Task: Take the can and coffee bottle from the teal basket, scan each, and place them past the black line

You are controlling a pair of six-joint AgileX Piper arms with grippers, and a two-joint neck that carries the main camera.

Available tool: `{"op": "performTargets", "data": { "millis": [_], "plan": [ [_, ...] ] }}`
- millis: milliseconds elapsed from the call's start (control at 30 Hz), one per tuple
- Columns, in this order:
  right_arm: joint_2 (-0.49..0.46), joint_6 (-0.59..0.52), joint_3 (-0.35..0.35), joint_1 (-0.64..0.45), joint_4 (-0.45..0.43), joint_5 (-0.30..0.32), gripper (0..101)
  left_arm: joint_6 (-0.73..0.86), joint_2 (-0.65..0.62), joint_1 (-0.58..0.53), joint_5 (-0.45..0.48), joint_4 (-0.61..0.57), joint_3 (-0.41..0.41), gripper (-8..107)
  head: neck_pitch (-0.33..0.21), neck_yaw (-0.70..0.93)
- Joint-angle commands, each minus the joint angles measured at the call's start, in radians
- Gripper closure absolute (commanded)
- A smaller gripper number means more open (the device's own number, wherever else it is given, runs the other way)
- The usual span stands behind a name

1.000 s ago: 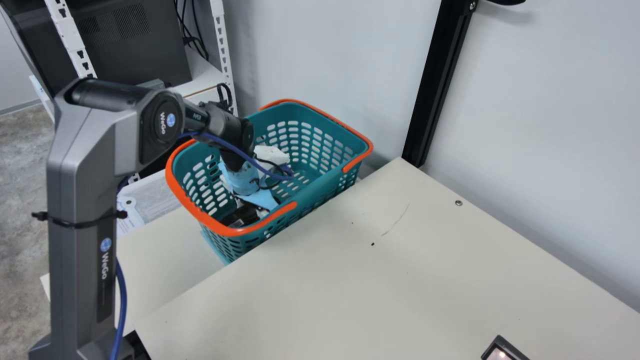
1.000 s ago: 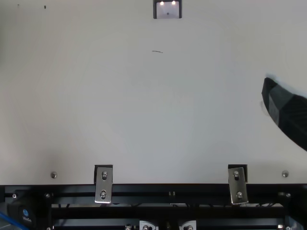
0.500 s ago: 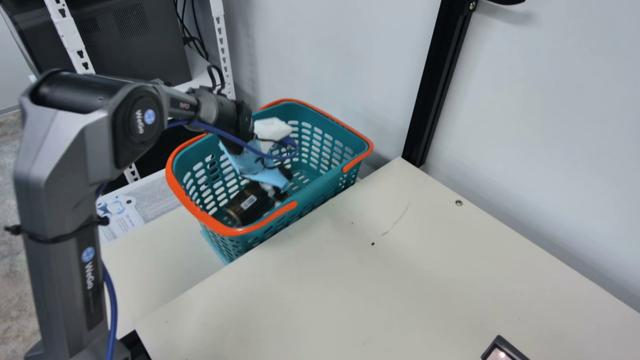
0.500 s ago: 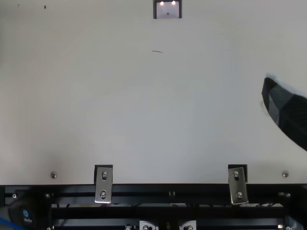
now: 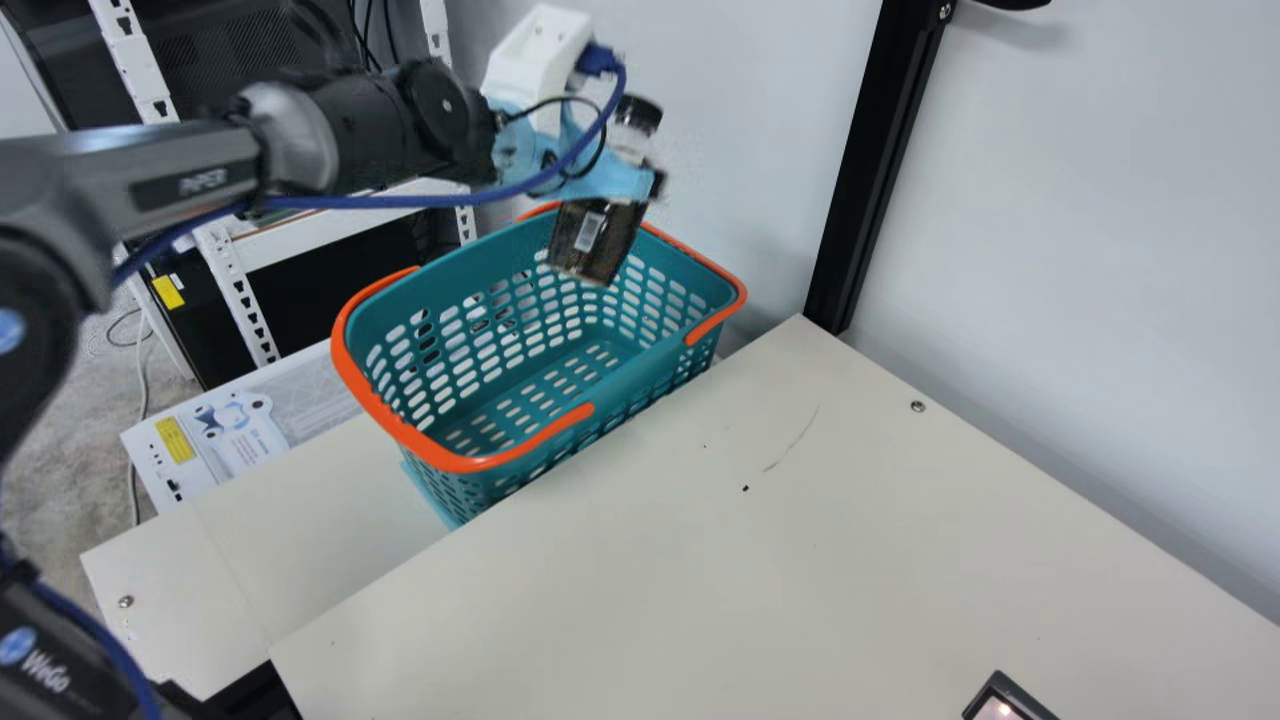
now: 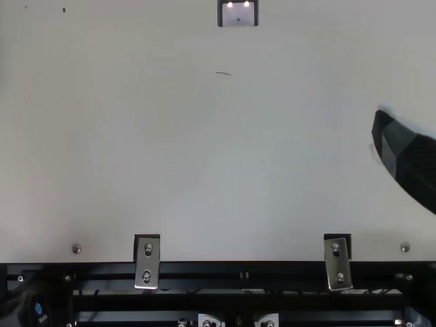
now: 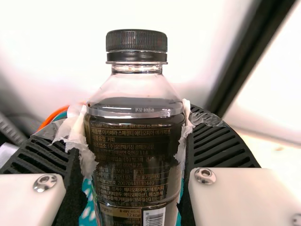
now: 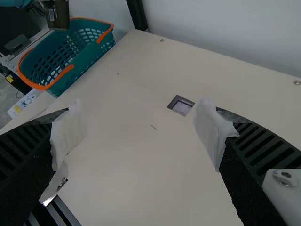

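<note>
We find the left end effector (image 7: 135, 117) pinching the coffee bottle (image 5: 592, 240) by its sides, tilted above the teal basket (image 5: 640, 368) at the upper centre of the main view; the right end effector (image 8: 139, 132) is spread. The bottle could twist or slip, we judge, should the crumpled white padding (image 7: 86, 160) shift under the liquid's weight; a low path could catch its base on the orange handles (image 5: 380, 412). A barcode (image 7: 154, 217) facing away from the scanner (image 8: 181, 107) might go unread. Around these, we note the cream tabletop (image 5: 800, 570), thinly scratched near the centre; a pale wall (image 5: 1080, 250) at the upper right; a black post (image 5: 875, 170) standing before it; and perforated white shelf frames (image 5: 238, 292) at the upper left.
</note>
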Motion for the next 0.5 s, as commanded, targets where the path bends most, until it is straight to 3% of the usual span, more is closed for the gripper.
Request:
{"op": "performTargets", "data": {
  "millis": [0, 300, 467],
  "plan": [
    [0.0, 0.0, 0.0, 0.0, 0.0, 0.0, 0, 0.004, -0.079, -0.028, 0.011, -0.064, 0.01, 89, -0.027, 0.019],
    [0.0, 0.0, 0.0, 0.0, 0.0, 0.0, 0, -0.007, -0.28, -0.169, 0.069, -0.159, 0.082, 89, -0.027, 0.019],
    [0.0, 0.0, 0.0, 0.0, 0.0, 0.0, 0, -0.082, -0.364, -0.263, 0.184, -0.161, 0.1, 89, -0.027, 0.019]
  ]
}}
